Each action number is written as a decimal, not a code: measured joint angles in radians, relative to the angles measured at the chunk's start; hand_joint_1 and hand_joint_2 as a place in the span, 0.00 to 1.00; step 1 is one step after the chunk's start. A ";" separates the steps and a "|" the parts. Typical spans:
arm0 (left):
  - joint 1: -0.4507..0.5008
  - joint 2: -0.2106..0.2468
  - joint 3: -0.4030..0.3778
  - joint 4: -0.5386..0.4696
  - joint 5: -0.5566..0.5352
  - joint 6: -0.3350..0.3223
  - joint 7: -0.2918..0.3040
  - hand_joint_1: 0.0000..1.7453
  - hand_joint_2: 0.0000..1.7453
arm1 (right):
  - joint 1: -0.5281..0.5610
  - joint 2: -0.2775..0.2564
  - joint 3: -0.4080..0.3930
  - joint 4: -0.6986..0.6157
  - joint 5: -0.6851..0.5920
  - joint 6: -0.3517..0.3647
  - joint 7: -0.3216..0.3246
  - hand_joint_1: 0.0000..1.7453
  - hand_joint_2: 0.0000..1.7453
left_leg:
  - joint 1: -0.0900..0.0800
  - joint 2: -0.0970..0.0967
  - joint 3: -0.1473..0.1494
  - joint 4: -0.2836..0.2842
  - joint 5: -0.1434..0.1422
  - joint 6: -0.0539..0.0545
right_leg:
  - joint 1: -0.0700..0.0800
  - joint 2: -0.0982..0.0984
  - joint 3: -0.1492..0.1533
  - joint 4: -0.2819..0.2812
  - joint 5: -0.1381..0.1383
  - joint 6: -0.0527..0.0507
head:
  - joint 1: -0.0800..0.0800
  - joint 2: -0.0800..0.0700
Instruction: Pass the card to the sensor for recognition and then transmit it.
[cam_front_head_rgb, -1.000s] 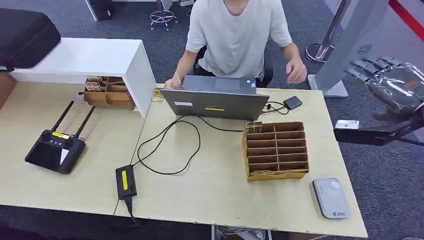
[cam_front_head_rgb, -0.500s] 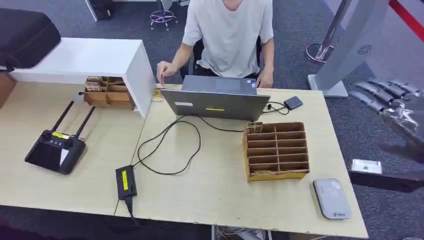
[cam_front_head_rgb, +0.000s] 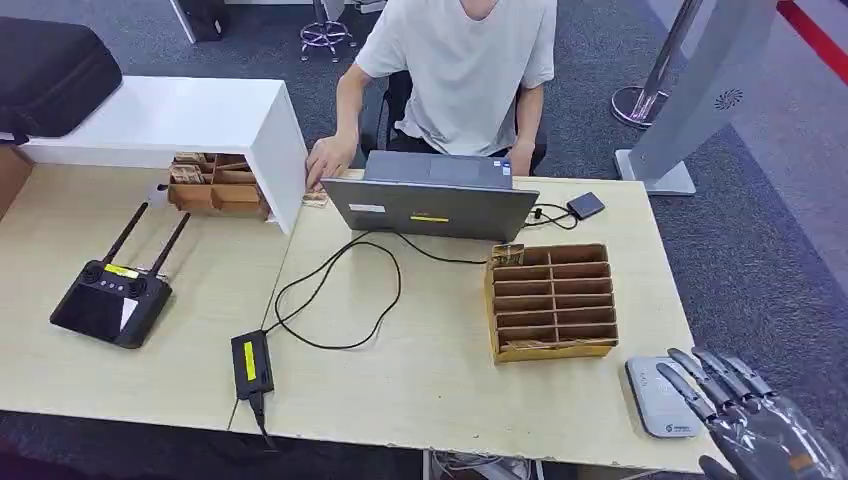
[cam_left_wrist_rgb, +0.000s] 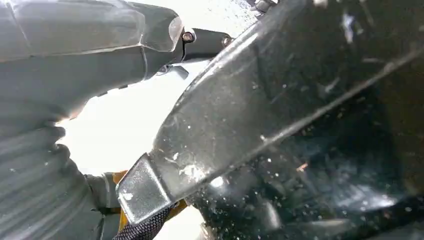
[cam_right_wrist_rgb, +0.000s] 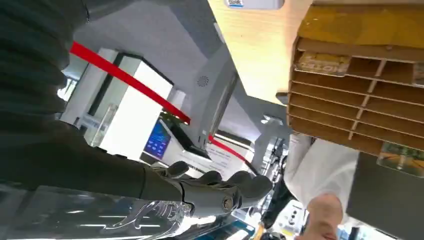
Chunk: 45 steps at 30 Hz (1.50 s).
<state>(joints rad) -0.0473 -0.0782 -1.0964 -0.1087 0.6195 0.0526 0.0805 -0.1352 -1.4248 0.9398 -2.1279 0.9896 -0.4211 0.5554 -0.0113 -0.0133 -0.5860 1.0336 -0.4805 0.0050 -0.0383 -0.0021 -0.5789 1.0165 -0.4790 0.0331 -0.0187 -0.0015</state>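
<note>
The right hand (cam_front_head_rgb: 755, 425) hovers above the surface's near right corner, its fingers (cam_front_head_rgb: 700, 385) stretched out straight and slightly apart, holding nothing; their tips reach over the grey sensor (cam_front_head_rgb: 660, 396). In the right wrist view the same fingers (cam_right_wrist_rgb: 225, 192) lie extended side by side. The left hand (cam_left_wrist_rgb: 75, 65) appears in its own wrist view as a grey cover and thumb pressed close to a dark shape; whether its fingers are apart or together cannot be told. No card can be made out in either hand.

The sensor lies flat near the surface's (cam_front_head_rgb: 430, 370) front right corner, just beside the brown sorter (cam_front_head_rgb: 550, 300), which stands toward the right edge. Behind the sorter, at the far edge, a laptop (cam_front_head_rgb: 430, 195) is open toward a seated person (cam_front_head_rgb: 460, 70), whose hand (cam_front_head_rgb: 325, 160) rests at its left side. A black cable (cam_front_head_rgb: 335, 295) loops from the laptop to an adapter (cam_front_head_rgb: 251, 362) at the front edge. A black controller (cam_front_head_rgb: 110, 300) with two antennas lies toward the left edge.
</note>
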 joint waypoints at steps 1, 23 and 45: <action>0.000 0.000 0.000 0.000 0.000 0.000 0.000 0.00 1.00 | 0.056 0.012 -0.048 -0.003 0.012 0.012 -0.015 0.00 1.00 | 0.000 0.000 0.000 0.000 0.000 0.000 | 0.000 0.000 0.000 0.000 0.000 0.000 | 0.000 0.000; -0.001 0.000 0.000 0.000 -0.011 -0.003 0.006 0.00 1.00 | 0.477 0.429 -0.664 0.005 0.162 0.160 -0.431 0.00 1.00 | 0.000 0.004 0.002 0.000 0.000 0.000 | 0.000 0.004 -0.001 0.000 0.000 0.000 | 0.000 0.000; -0.007 0.000 0.000 0.000 -0.045 -0.018 0.022 0.00 1.00 | 0.136 0.738 -0.444 0.344 0.200 0.173 -0.549 0.00 1.00 | 0.000 0.005 0.001 0.000 0.000 0.000 | 0.000 0.005 -0.001 0.001 0.001 -0.001 | 0.000 0.000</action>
<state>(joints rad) -0.0542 -0.0786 -1.0967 -0.1087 0.5741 0.0343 0.1022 0.0004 -0.6866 0.4960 -1.7837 1.1898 -0.2483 0.0061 -0.0111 -0.0084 -0.5845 1.0335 -0.4801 0.0049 -0.0384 0.0031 -0.5794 1.0170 -0.4783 0.0321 -0.0187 -0.0015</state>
